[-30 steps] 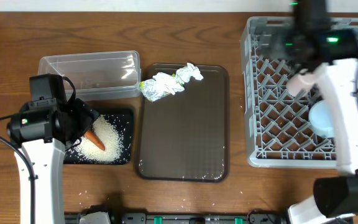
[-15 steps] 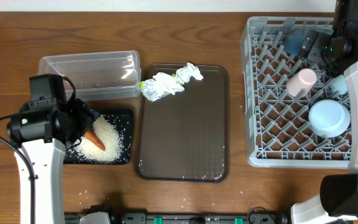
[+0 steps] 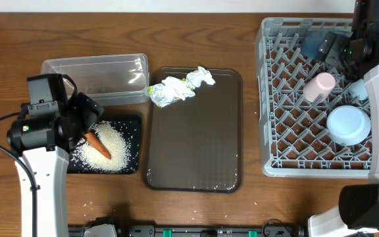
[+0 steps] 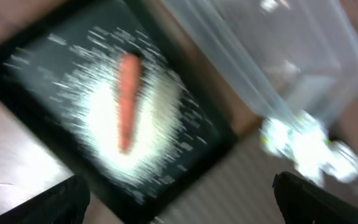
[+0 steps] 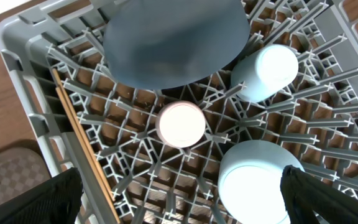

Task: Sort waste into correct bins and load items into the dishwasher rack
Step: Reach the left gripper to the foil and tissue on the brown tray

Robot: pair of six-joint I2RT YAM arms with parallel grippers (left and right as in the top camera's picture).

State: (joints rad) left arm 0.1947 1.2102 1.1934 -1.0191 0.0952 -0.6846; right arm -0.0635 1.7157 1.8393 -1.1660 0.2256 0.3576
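An orange carrot (image 3: pixel 98 145) lies on a heap of white rice (image 3: pixel 110 148) in the black bin (image 3: pixel 134 122), next to the clear tub (image 3: pixel 94 76). My left gripper (image 4: pixel 179 208) is open and empty above the bin's left edge; its view is blurred. Crumpled white wrappers (image 3: pixel 176 89) lie on the brown tray. In the grey rack (image 3: pixel 268 99) sit the dark-blue bowl (image 5: pixel 173 43), pinkish-white cup (image 5: pixel 181 124), pale-blue cup (image 5: pixel 266 71) and small pale-blue bowl (image 5: pixel 253 186), all upside down. My right gripper (image 5: pixel 179 202) is open and empty above them.
The flat brown tray (image 3: pixel 193 145) lies between the bins and the rack. A few loose rice grains lie on the table in front of the black bin (image 3: pixel 91 207). The right arm reaches along the rack's right side.
The right arm pulled back from over the rack's middle, uncovering the cups and bowls. The left wrist moved slightly toward the back, so more of the carrot shows.
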